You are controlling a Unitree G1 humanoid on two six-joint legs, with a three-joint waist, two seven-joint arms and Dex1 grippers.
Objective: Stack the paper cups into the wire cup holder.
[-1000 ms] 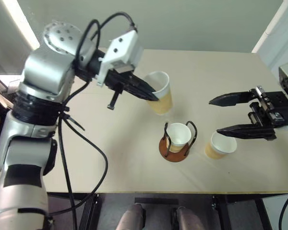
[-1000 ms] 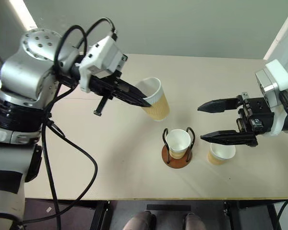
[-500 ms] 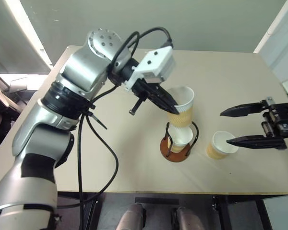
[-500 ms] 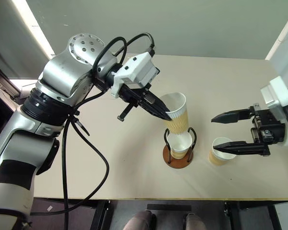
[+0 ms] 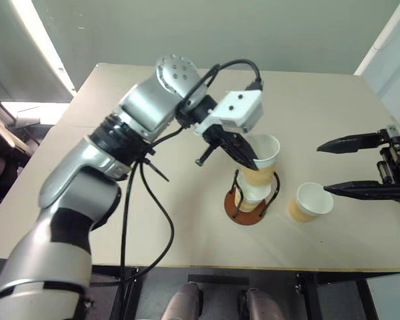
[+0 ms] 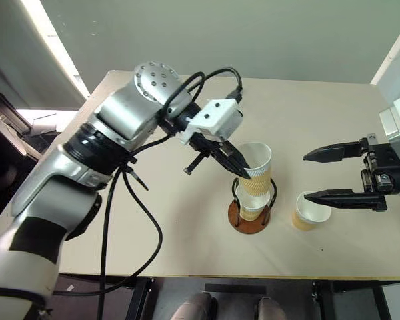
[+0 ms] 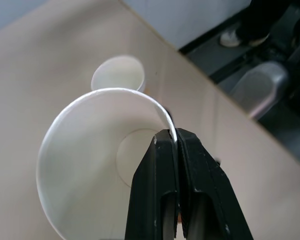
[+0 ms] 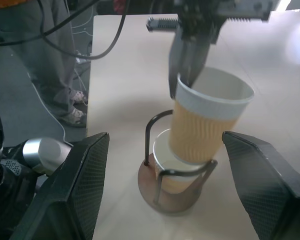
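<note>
- Here, starting at the left, the left end effector pinches the rim of one paper cup, one finger inside and one outside, as the left wrist view shows at the pinched rim.
- That held cup hangs tilted over the wire cup holder, its bottom just entering the mouth of a second cup that already sits between the two black wire arches on the counter.
- To nest it well, I judge the cup should first be brought upright and centred over the seated cup, since a tilted entry could catch on a wire arch or wedge against the rim below.
- Lowering should be slow and straight; the holder looks light and could slide or tip under a sideways push.
- Release should come only once the walls of the two cups bear on each other, and the inside finger should then lift straight out so it does not drag the cup back up.
- Further right, a third cup stands upright on the counter, just beside the holder.
- The right end effector hovers above that cup with its fingers spread wide, holding nothing.
</note>
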